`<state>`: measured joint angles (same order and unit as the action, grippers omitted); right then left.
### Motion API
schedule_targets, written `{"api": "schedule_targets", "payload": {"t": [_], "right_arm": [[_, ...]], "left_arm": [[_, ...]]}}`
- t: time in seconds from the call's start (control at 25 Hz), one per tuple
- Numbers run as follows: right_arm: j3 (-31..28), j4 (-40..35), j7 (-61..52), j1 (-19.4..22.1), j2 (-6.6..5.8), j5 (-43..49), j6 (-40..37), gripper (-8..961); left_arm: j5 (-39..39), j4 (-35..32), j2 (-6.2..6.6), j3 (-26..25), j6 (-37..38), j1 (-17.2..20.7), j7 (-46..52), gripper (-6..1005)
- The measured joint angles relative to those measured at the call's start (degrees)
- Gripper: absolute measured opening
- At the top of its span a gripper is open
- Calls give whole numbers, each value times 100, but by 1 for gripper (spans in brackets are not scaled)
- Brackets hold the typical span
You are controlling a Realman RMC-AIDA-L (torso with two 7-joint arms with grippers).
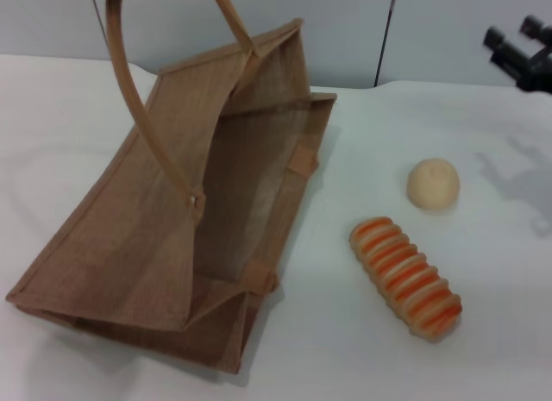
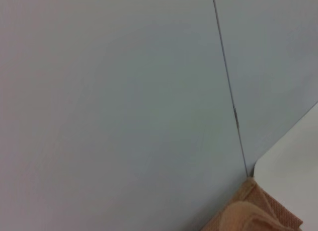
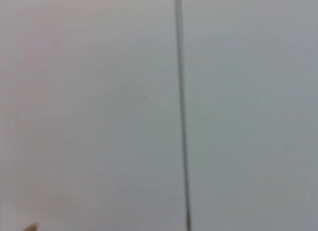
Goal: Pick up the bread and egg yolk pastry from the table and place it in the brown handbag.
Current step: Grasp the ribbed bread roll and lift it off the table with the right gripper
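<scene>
Bread (image 1: 405, 278) and egg yolk pastry (image 1: 433, 184) lie unpicked beside the brown handbag (image 1: 172, 237); the right gripper (image 1: 520, 49), part open and empty, must be lowered first.

handbag (image 1: 129, 246) left | bread (image 1: 405, 278) right | pastry (image 1: 433, 184) behind bread

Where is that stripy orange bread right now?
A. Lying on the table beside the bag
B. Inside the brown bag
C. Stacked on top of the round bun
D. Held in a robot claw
A. The bread lies on the white table, apart from the brown handbag and the egg yolk pastry, with nothing gripping it.
</scene>
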<state>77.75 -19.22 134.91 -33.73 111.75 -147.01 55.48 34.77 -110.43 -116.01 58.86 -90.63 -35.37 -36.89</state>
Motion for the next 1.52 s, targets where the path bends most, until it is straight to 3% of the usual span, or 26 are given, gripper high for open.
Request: {"api": "schedule_targets", "payload": {"t": [0.04,0.16,0.24,0.4,0.68,0.84,0.96,1.28,1.52], "right_arm": [[0,0,0,0,0,0,0,645],[-207,-1200,268,551,311,70,-760,645],[-149,-2155,202,952,445,224,-1481,645],[-138,-2740,-1116,1086,388,1143,-1995,645],[-475,-3418,-4529,1077,379,4833,-2045,645],[-710,-4054,-6390,1052,397,7067,-1575,645],[-726,-4332,-7189,964,402,8062,-1024,645],[-705,-5098,-8515,763,410,9678,828,645],[-712,-5248,-8718,545,417,9812,2070,645]], "left_arm": [[0,0,0,0,0,0,0,119],[-6,5,-1,-3,2,2,9,119],[-6,6,0,-5,2,-3,12,119],[-7,89,0,-6,3,-18,27,119],[-6,154,10,-10,2,-8,26,119],[-6,182,10,-30,2,-18,29,119],[-5,298,18,-26,2,-37,30,119],[-5,439,37,-7,17,-81,23,119],[-5,444,44,-11,26,-84,26,119]]}}
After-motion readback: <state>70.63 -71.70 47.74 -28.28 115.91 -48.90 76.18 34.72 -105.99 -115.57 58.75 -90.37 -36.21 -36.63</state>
